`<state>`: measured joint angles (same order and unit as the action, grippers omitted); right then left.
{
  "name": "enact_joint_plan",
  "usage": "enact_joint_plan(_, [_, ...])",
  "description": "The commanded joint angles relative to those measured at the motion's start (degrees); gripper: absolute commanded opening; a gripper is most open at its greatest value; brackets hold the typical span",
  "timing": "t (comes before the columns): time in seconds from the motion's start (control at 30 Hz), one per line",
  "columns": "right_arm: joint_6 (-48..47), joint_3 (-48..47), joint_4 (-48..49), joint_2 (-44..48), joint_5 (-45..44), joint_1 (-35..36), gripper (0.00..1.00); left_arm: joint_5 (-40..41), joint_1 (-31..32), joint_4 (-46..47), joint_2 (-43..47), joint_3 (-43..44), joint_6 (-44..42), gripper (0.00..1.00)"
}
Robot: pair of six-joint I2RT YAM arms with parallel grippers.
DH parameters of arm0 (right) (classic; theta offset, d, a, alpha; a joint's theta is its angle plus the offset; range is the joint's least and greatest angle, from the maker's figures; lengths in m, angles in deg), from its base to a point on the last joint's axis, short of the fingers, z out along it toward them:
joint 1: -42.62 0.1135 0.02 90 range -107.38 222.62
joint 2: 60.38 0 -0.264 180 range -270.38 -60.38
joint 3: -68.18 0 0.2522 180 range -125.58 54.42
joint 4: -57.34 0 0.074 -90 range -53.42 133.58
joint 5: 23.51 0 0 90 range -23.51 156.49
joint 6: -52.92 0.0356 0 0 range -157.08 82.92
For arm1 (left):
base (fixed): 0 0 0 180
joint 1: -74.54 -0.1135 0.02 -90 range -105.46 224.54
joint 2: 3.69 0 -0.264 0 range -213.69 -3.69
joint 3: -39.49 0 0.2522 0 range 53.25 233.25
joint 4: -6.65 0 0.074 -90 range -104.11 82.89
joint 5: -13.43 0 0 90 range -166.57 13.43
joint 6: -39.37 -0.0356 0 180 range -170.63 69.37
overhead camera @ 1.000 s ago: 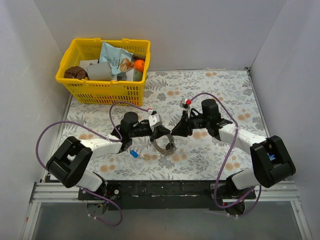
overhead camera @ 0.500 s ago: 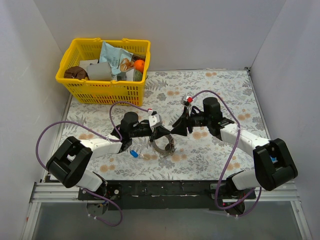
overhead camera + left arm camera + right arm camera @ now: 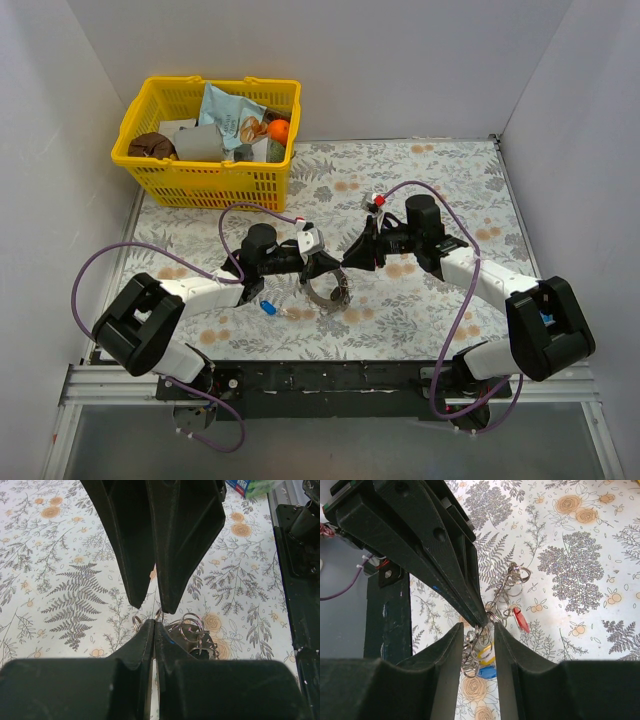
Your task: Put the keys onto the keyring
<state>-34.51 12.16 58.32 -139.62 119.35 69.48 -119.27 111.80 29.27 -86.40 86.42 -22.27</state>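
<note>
Nearest the arm bases, at 8 o'clock of the keyring (image 3: 330, 290), one blue key (image 3: 268, 308) lies loose on the bench (image 3: 450, 170), apart from the rings. We judge it not yet threaded.

Mid-bench: the keyring hangs from the left jaws above the flowered cloth as a tangle of wire loops. The left jaws enter from 9 o'clock and are clenched tip to tip on a loop at the tangle's edge. In the left wrist view, small loops poke out on either side of the closed tips. Our reading is that the left arm (image 3: 200, 290) serves as a vice, holding one loop steady so the other side can work on it.

The right jaws come in from 3 o'clock and meet the left ones nose to nose. They stand parted, straddling a couple of loops just past the left tips, and we see no pinch on any wire. We judge they are placed to catch or spread the held loop.

The red key (image 3: 521, 620) touches the loops at 4 o'clock of the meeting point in the right wrist view; whether it is threaded we cannot tell. A blue cap (image 3: 487, 671) and a yellow piece (image 3: 485, 655) show through the right jaws' gap, and what they are attached to is hidden.

Far off, at 11 o'clock, the yellow basket (image 3: 200, 180) holds packets and an orange (image 3: 278, 128), well apart from the work. We judge it has no part in this step.
</note>
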Motion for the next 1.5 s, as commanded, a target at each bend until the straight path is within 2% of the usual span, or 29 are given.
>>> enact_joint_plan(0.0, [-0.90,0.34,0.81,-0.56,1.72,0.04,0.36,-0.72,0.27,0.09,2.56,1.46,-0.50,0.00])
enact_joint_plan(0.27, [-1.25,1.04,0.64,-1.61,1.19,0.13,0.34,-0.81,0.28,-0.17,2.65,1.64,-0.59,0.00])
enact_joint_plan(0.37, [-1.25,0.95,0.90,-1.79,1.10,0.04,0.29,-0.90,0.27,-0.52,2.65,1.90,-0.67,0.00])
enact_joint_plan(0.57, [0.24,0.78,2.22,-1.79,1.36,0.13,0.15,-1.51,0.27,-0.70,2.65,1.90,-0.67,0.00])
enact_joint_plan(0.6, [0.51,0.78,2.74,-1.79,1.28,0.13,0.05,-1.60,0.36,-0.61,2.56,1.99,-0.59,0.00])
enact_joint_plan(0.63, [0.86,0.60,2.83,-1.88,1.02,0.13,0.02,-1.60,0.28,-0.78,2.39,2.08,-0.50,0.00])
enact_joint_plan(1.1, [0.33,-0.80,1.08,-2.15,1.98,0.75,0.01,-1.07,0.28,-2.19,2.65,2.52,-0.50,0.00])
enact_joint_plan(1.2, [0.25,-1.59,0.38,-1.62,2.60,0.75,0.01,-0.72,0.36,-3.77,3.44,2.43,-1.20,0.17])
enact_joint_plan(1.23, [-0.02,-1.77,0.11,-1.36,2.25,0.75,0.01,-0.29,0.28,-4.03,4.57,2.25,-1.29,0.28])
enact_joint_plan(1.27, [-0.28,-1.95,-0.24,-0.92,2.16,0.75,0.01,0.33,0.27,-3.78,5.28,1.90,-1.38,0.33])
enact_joint_plan(1.33, [-1.16,-2.73,-1.38,-0.74,1.98,0.75,0.01,3.49,0.27,-2.81,7.64,0.15,-0.94,0.43])
enact_joint_plan(1.37, [-1.68,-3.17,-2.25,-0.65,2.07,0.75,0.01,4.89,0.27,-1.50,8.53,-0.55,-0.50,0.51])
enact_joint_plan(1.47, [-2.39,-4.32,-4.54,-0.39,2.60,0.75,0.01,9.73,0.27,0.61,11.16,-2.49,1.52,0.62])
